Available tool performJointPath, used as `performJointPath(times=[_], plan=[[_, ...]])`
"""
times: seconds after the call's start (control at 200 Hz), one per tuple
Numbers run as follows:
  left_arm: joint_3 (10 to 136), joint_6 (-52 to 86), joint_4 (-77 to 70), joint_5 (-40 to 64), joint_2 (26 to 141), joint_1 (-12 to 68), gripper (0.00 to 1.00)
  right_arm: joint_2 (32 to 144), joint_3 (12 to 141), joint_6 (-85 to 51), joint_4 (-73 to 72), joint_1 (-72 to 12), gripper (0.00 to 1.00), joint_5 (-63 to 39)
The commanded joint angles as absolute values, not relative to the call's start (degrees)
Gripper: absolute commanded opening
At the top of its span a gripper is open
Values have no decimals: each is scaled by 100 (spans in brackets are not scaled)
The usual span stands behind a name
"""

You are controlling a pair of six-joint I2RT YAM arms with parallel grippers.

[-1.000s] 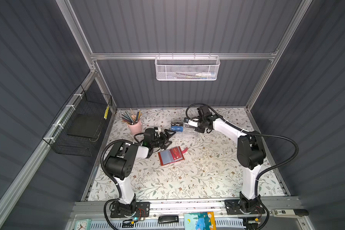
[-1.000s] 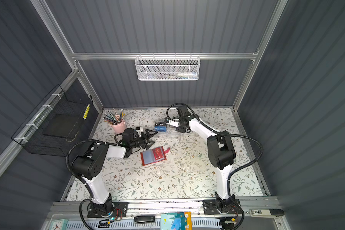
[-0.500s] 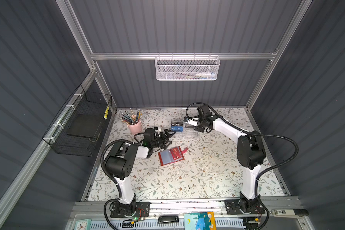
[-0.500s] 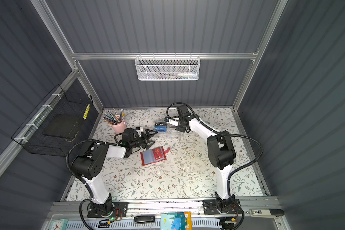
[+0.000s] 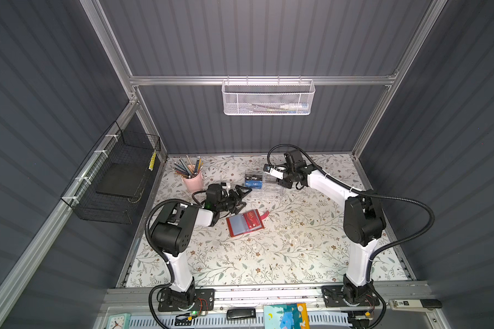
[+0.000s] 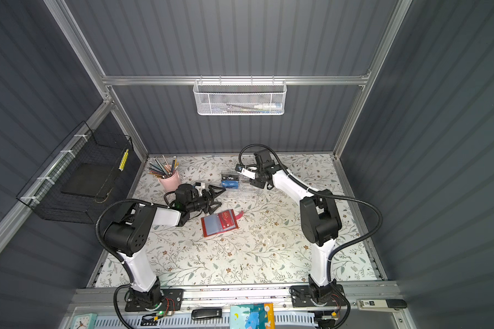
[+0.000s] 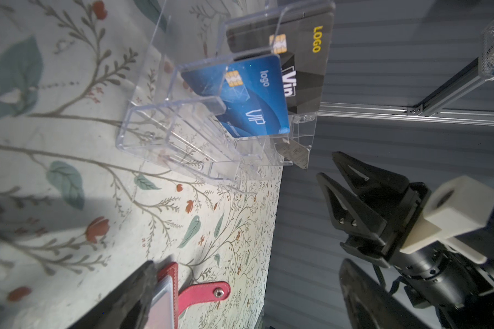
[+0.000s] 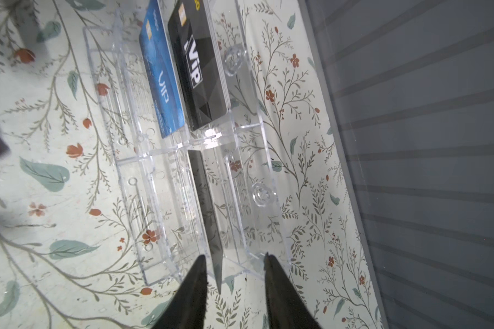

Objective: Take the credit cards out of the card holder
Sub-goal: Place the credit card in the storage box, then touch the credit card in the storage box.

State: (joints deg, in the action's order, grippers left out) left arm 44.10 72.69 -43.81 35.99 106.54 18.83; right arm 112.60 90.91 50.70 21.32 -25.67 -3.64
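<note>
The red card holder (image 5: pixel 244 223) lies open on the floral table, a red card (image 5: pixel 251 218) in its right sleeve; its snap strap (image 7: pixel 206 292) shows in the left wrist view. My left gripper (image 5: pixel 244 198) hovers just behind it, open and empty. A blue VIP card (image 8: pixel 161 79) and a black VIP card (image 8: pixel 200 68) stand in the clear acrylic box (image 5: pixel 264 182). My right gripper (image 8: pixel 235 257) is at the box's right end. Its jaws are apart either side of a dark card (image 8: pixel 208 213) standing in a slot, with a clear gap on one side.
A pink cup of pencils (image 5: pixel 193 181) stands at the back left. A black wire basket (image 5: pixel 117 176) hangs on the left wall. A white mesh basket (image 5: pixel 268 96) hangs on the back wall. The back wall is close behind the acrylic box.
My right gripper's jaws have spread apart at the acrylic box, leaving the dark card standing in its slot. My right arm has risen slightly, and the left gripper stays open.
</note>
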Motion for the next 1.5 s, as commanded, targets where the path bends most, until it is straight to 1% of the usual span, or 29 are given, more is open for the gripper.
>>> performJointPath(times=[0.0,0.035,0.055,0.065,0.07,0.09,0.095,0.105,0.11,0.12,0.13,0.26,0.355,0.465,0.525,0.615,0.71,0.775,0.87,0.93,1.036,1.151,1.496], plan=[[4430,7184,-4303,3579,10478,1931,100,11020,8976,4819,1943,-2628,43,-508],[4417,7143,-4234,3562,10432,1938,100,10960,8944,4756,1906,-2631,46,-509],[4413,7127,-4201,3556,10405,1942,100,10925,8917,4716,1877,-2636,50,-508],[4419,7117,-4190,3545,10391,1947,100,10894,8907,4690,1862,-2637,55,-514],[4411,7113,-4187,3544,10385,1949,100,10883,8896,4683,1858,-2637,60,-516],[4404,7088,-4159,3542,10352,1955,100,10840,8868,4639,1834,-2631,74,-531],[4408,7086,-4149,3546,10339,1958,100,10830,8859,4627,1827,-2634,78,-538],[4411,7078,-4135,3547,10324,1959,100,10800,8848,4611,1819,-2636,92,-561],[4416,7063,-4124,3545,10317,1960,100,10788,8841,4591,1815,-2636,95,-566],[4420,7055,-4098,3540,10294,1966,100,10759,8824,4562,1805,-2637,98,-585],[4416,7039,-4074,3537,10275,1968,100,10734,8811,4524,1794,-2630,99,-597],[4492,6703,-3566,3413,9930,2060,100,10299,8511,3957,1502,-2636,99,-645],[4535,6466,-3193,3281,9626,2126,100,9975,8360,3223,1380,-2630,99,-668],[4467,6275,-3083,3210,9334,2208,100,9751,8326,1836,1401,-2623,99,-521],[4363,6263,-3242,3185,9222,2281,100,9655,8184,972,1328,-2628,99,-696],[4158,6303,-3531,3015,9084,2418,100,9564,7910,-69,1201,-2628,99,-1239],[4043,6279,-3670,2984,9004,2520,100,9289,7037,-1277,115,-2606,99,-1566],[3902,6336,-3779,2915,8919,2540,100,9153,6450,-2025,-622,-2599,99,-1603],[3710,6335,-3789,2861,8769,2540,100,9262,6067,-2765,-1154,-2624,99,-1862],[3650,6337,-3779,2868,8720,2536,100,9420,5907,-3058,-1479,-2644,99,-2229],[3564,6312,-3749,2862,8634,2540,100,9710,5747,-3425,-1964,-2696,99,-2422],[3510,6267,-3624,2835,8561,2540,100,9960,5810,-3603,-2189,-2782,99,-2520],[3579,6155,-3472,2821,8543,2540,100,10550,6575,-3325,-1789,-2778,99,-2339]])
